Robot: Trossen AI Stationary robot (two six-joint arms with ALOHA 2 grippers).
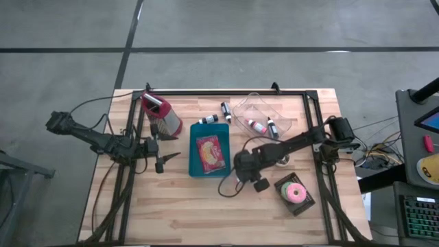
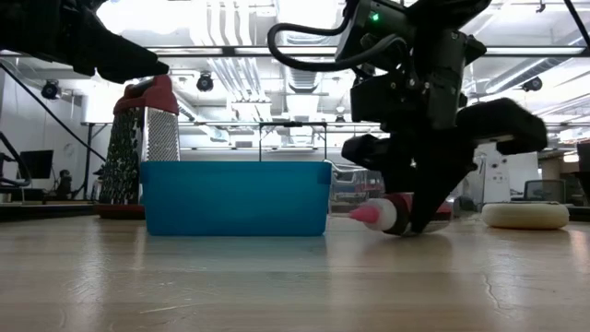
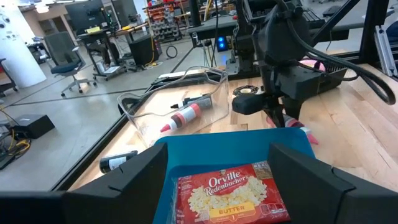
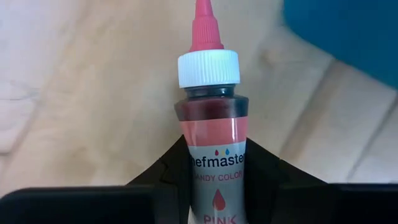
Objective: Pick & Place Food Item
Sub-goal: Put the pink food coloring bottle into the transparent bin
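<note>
**Pink colouring bottle pinched at the desk**

Pink candy-colour bottle lies on the wooden desk just beside the blue bin, gripped between the fingers of the right tool, which press in on its label. The left tool hangs spread wide by the bin's other side, pointing towards the popcorn bag. Workshop benches and chairs fill the room behind.

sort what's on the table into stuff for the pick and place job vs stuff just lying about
In the job:
- pink food colouring bottle with white collar, lying on the wood
- right gripper, closed on that bottle
- blue plastic bin, likely the drop spot

Lying about:
- red-handled metal grater
- popcorn bag, already in the bin
- clear plastic tray
- pink-iced donut
- left gripper, open, waiting
</note>
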